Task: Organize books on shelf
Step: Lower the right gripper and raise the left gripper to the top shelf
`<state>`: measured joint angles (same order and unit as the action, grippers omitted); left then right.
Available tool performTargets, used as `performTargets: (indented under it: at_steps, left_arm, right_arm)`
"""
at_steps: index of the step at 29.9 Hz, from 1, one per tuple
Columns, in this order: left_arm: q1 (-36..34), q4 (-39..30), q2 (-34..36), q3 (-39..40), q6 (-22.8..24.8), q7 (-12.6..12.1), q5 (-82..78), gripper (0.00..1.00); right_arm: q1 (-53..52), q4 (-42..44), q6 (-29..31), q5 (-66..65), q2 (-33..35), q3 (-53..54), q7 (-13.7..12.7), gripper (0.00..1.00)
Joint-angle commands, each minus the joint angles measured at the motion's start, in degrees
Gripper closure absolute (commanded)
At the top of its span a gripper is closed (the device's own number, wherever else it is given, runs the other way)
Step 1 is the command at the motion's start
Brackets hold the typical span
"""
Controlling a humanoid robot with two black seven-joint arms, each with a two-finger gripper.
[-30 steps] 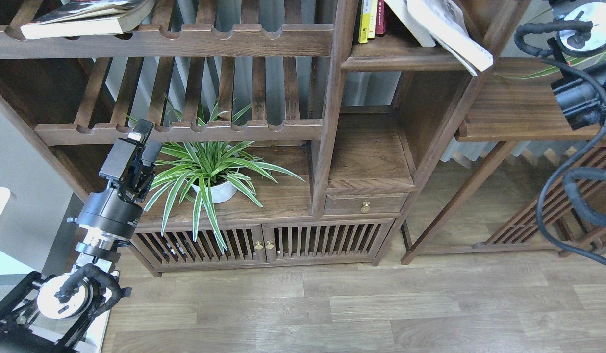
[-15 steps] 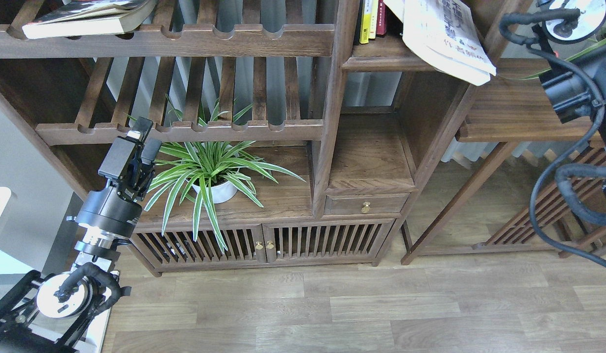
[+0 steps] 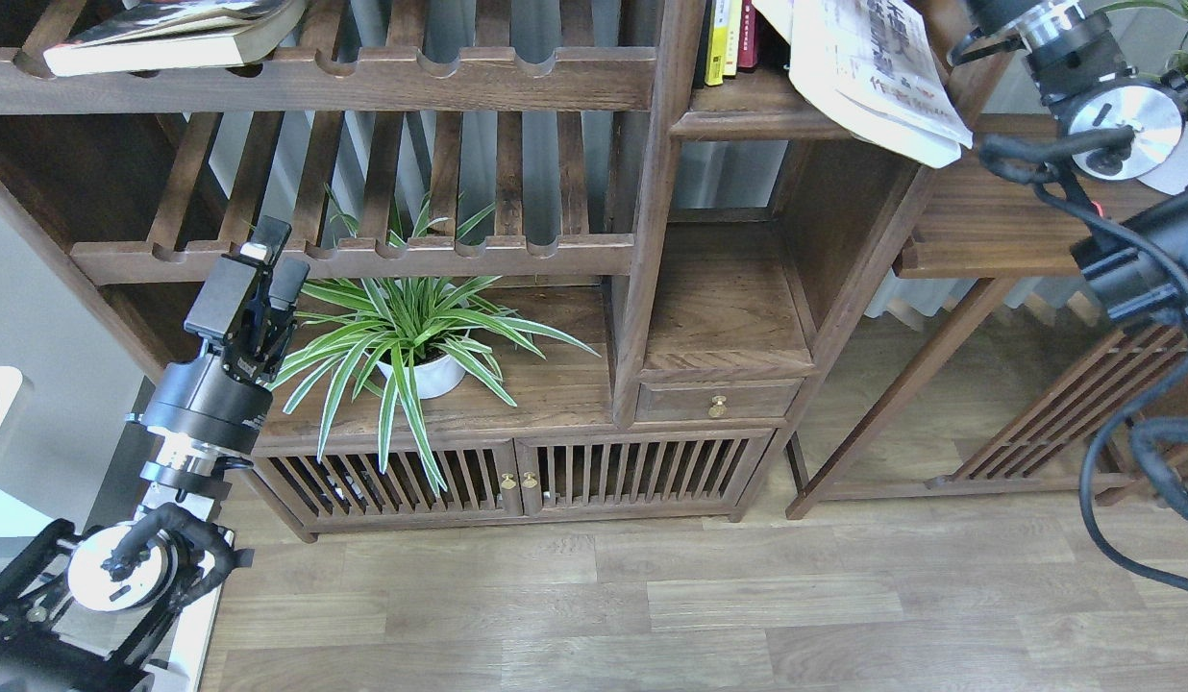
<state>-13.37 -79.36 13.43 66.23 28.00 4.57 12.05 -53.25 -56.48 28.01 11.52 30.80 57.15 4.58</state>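
You had the left gripper point(image 3: 267, 255) raised in front of the slatted rack point(image 3: 363, 258), just left of the potted spider plant point(image 3: 411, 336); its two fingers stood close together with only a thin gap, and nothing was between them. Your right arm point(image 3: 1103, 106) reached up along the right edge of the view, but its gripper was beyond the top edge, so you could not see whether it was open or closed.

The white book with blue characters point(image 3: 878, 72) sat in the upper cubby of the shelf point(image 3: 757, 120), tilted — its lower corner hung out past the front edge on the right side. Part of a paler cover point(image 3: 779, 12) showed just behind it at the top of the frame. To its left, the slim yellow and red spines point(image 3: 729, 38) stood upright against the cubby's left post.

The dark pictured book point(image 3: 171, 34) lay flat on the upper slatted rack at the far left — well apart from the cubby. Below, the small drawer point(image 3: 717, 400) with its brass knob was shut.
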Motion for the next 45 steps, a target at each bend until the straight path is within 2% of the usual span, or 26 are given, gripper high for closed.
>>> performTargets:
  at_steps: [1,11,18,27,30,33,38,45]
  left_arm:
    - [-2.18,0.0,-0.16,0.74,0.0,0.09,0.17,0.17]
    - [-5.87,-0.79,-0.07,1.0,0.0,0.97,0.34,0.16]
    - [-5.87,-3.77,0.02,1.88,0.0,0.97,1.22,0.17]
    - [-5.61,-10.1,2.56,3.55,0.0,0.44,4.2,0.21]
    - [-5.43,-12.82,4.23,3.47,0.0,0.27,7.89,0.27]
    - [-5.61,-14.41,4.76,3.81,0.0,0.27,11.23,0.27]
    - [-5.52,-16.34,5.29,5.4,-6.1,0.18,11.77,0.27]
    - [-5.7,-20.12,5.29,9.52,-20.51,0.27,17.81,0.26]
  right_arm:
    - [5.86,-6.69,-0.01,0.17,1.36,2.0,-0.54,0.01]
    - [14.48,-18.57,-0.01,0.17,4.44,1.83,-0.8,0.01]
    - [18.88,-19.37,-0.01,-0.18,4.44,-0.11,-3.52,0.04]
    - [24.42,-19.37,-0.01,-0.01,3.74,-0.11,-3.61,0.06]
    - [24.95,-19.28,-0.01,0.52,2.78,-0.02,-3.44,0.06]
    - [24.95,-19.19,-0.01,2.27,0.93,0.68,-3.26,0.06]
    - [25.21,-19.19,-0.01,4.3,0.49,0.6,-3.26,0.06]
    - [29.34,-19.19,-0.01,4.21,-0.74,-1.25,-3.52,0.06]
